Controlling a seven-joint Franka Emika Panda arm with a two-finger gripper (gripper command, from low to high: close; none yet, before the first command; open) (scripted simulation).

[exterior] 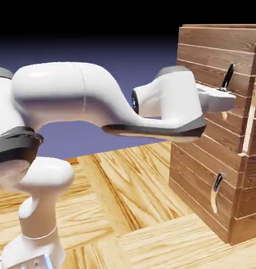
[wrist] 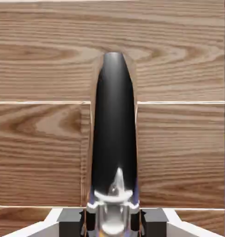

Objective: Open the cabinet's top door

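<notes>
The cabinet (exterior: 203,173) of brown planks stands at the exterior view's right. Its top door (exterior: 214,52) carries a curved black-and-silver handle (exterior: 228,76), and the panel looks flush with the cabinet front. My gripper (exterior: 227,95) sits around the middle of that handle, pressed close to the door. In the hand view the handle (wrist: 114,134) rises large between my dark fingers (wrist: 70,216), which close on its silver part. The gripper (wrist: 114,222) is shut on the handle. The top door's boards (wrist: 40,139) fill the picture behind it.
A shorter lower panel with its own curved handle (exterior: 217,190) sits below my hand. The wooden table (exterior: 130,199) runs from the cabinet's foot toward the robot's base (exterior: 35,231). My forearm (exterior: 151,121) stretches level in front of the cabinet.
</notes>
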